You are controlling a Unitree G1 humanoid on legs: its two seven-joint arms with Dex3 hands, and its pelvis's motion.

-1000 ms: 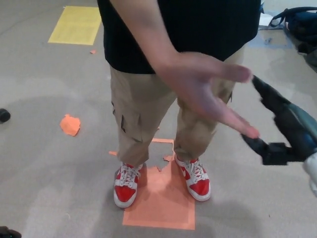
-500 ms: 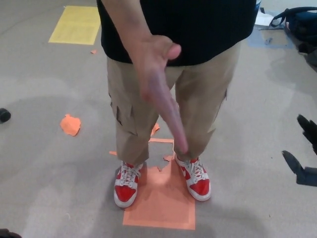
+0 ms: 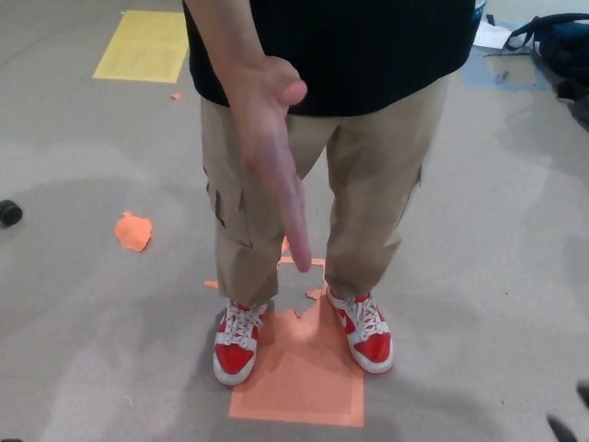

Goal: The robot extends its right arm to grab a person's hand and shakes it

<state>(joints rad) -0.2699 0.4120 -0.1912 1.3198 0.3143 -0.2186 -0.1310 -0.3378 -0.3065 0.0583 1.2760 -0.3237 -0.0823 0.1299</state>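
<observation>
We see the person's bare outstretched hand [image 3: 271, 147] at about twelve o'clock in the head view, held edge-on before a black T-shirt [image 3: 368, 46] and tan cargo trousers [image 3: 368, 184], fingers pressed together and pointing down toward six o'clock, thumb cocked up. Its long axis runs nearly vertical. Our right hand [image 3: 566, 425] shows only as dark tips at the five o'clock corner (whether spread or closed, we cannot tell), well apart from the palm. The left hand is out of view, so the right is nearer; we judge it must travel toward eleven o'clock.
</observation>
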